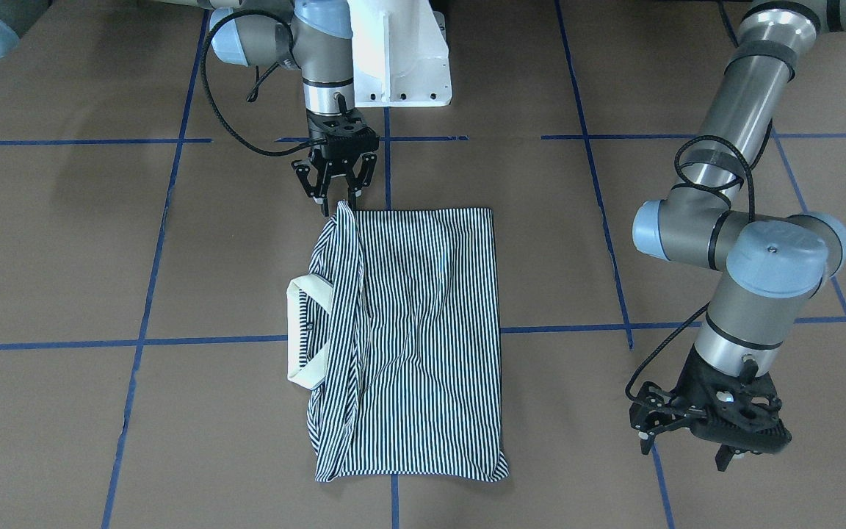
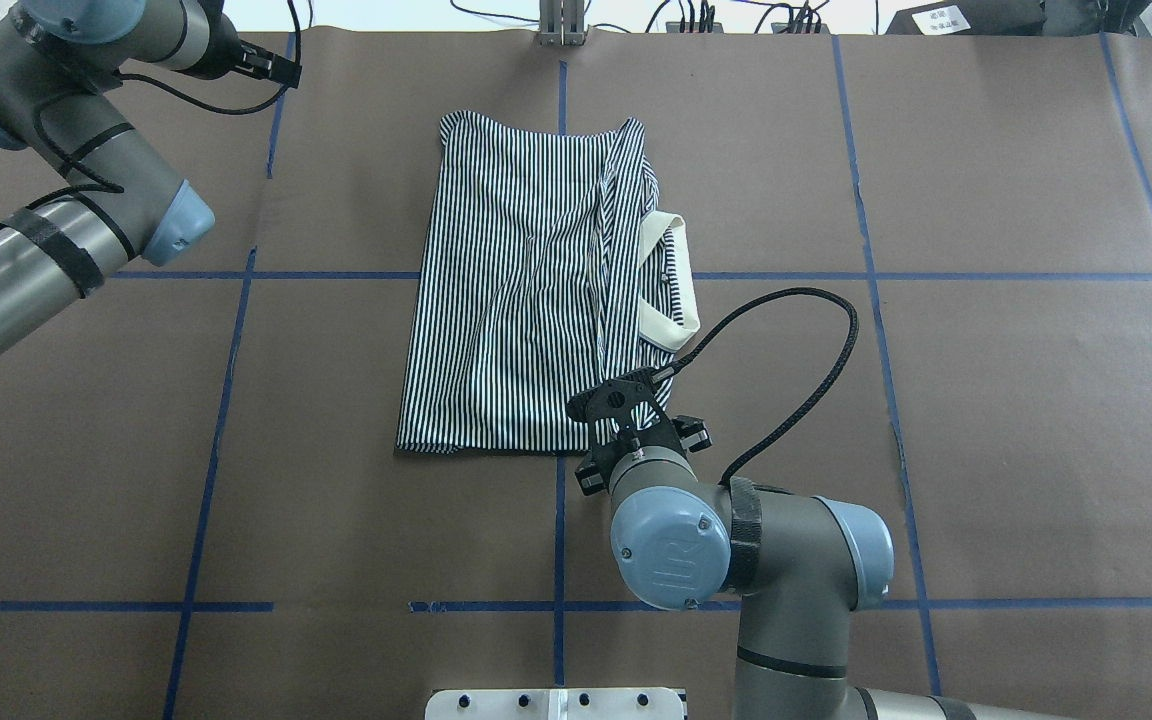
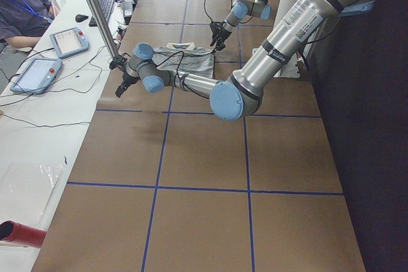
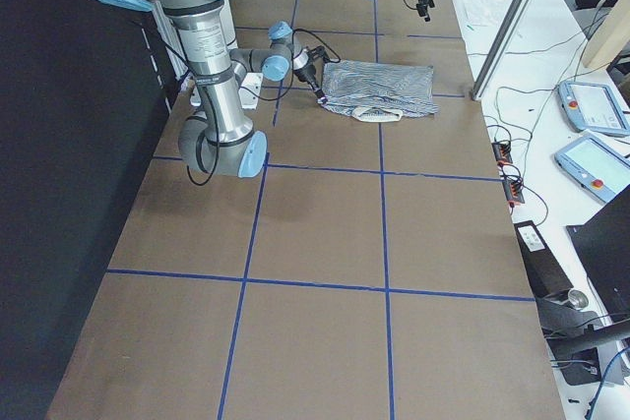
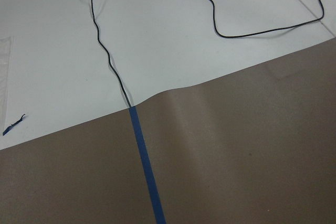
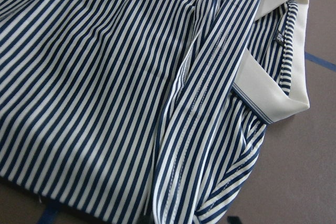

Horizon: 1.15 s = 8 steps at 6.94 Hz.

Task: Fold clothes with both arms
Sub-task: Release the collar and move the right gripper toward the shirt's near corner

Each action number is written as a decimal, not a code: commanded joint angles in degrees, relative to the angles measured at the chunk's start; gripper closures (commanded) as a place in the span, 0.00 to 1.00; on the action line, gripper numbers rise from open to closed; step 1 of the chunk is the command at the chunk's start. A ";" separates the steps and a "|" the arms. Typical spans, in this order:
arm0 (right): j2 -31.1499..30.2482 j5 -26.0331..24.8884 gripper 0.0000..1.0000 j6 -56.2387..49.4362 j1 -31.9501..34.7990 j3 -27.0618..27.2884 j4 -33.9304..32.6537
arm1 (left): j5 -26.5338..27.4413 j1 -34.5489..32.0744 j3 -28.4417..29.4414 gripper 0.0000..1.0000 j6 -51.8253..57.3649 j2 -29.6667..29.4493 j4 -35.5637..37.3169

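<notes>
Beneath right pincer (image 1: 340, 207), polo shirt (image 1: 423, 330) corner about to be pinched

Brown table (image 2: 986, 420) with blue tape lines (image 2: 336, 275) in big squares. On it, near the middle, a striped shirt (image 2: 516, 300), folded over and lying mostly flat.

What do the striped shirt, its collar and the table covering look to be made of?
The polo shirt looks like soft matte knit, perhaps cotton or a blend: it wrinkles and drapes in folds. Its collar seems a thicker cream knit that holds its shape. The table covering looks like matte brown paper, its edge lifting slightly in the left wrist view.
</notes>
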 commanded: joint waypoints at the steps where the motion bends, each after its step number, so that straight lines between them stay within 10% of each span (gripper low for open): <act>1: 0.81 -0.11 0.72 0.01 -0.39 -0.07 0.00 | 0.00 0.00 0.04 0.00 0.00 0.00 0.00; 5: 0.73 -0.28 1.00 0.19 -0.92 -0.24 0.09 | 0.00 0.00 0.04 0.00 0.00 0.00 0.00; 8: -1.28 -0.37 1.00 1.07 0.22 1.07 0.18 | 0.00 0.00 0.04 0.00 0.00 0.00 0.00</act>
